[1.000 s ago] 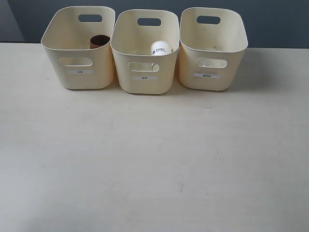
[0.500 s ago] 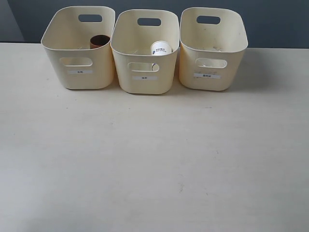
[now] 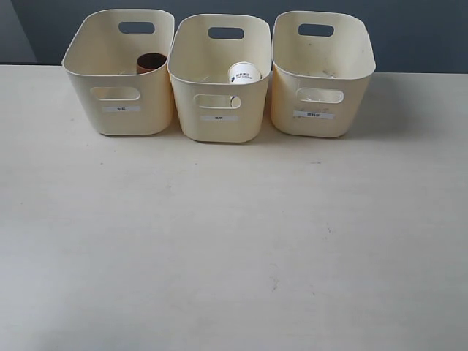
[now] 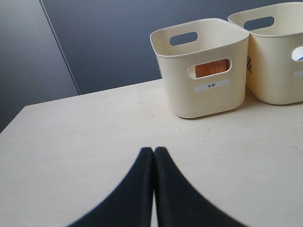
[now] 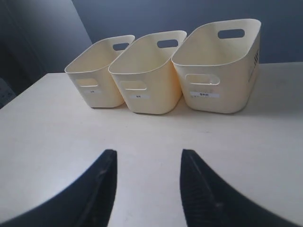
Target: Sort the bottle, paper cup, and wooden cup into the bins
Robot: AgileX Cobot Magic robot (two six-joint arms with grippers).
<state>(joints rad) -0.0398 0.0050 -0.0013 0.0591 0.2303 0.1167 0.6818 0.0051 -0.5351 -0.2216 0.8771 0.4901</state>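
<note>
Three cream bins stand in a row at the table's far side: left bin (image 3: 110, 124), middle bin (image 3: 219, 131), right bin (image 3: 322, 128). The brown wooden cup (image 3: 150, 62) lies inside the left bin and also shows through that bin's front cutout as the wooden cup (image 4: 210, 68). The white paper cup (image 3: 244, 72) sits in the middle bin. The bottle cannot be made out; only a pale shape shows behind the right bin's cutout. My left gripper (image 4: 154, 150) is shut and empty, well short of the left bin (image 4: 203, 101). My right gripper (image 5: 147, 153) is open and empty, facing the bins. Neither gripper shows in the exterior view.
The pale table (image 3: 234, 241) stretches in front of the bins. A dark wall (image 3: 409, 33) rises behind them. The right wrist view shows the left bin (image 5: 99, 97), middle bin (image 5: 147, 101) and right bin (image 5: 222, 101) side by side.
</note>
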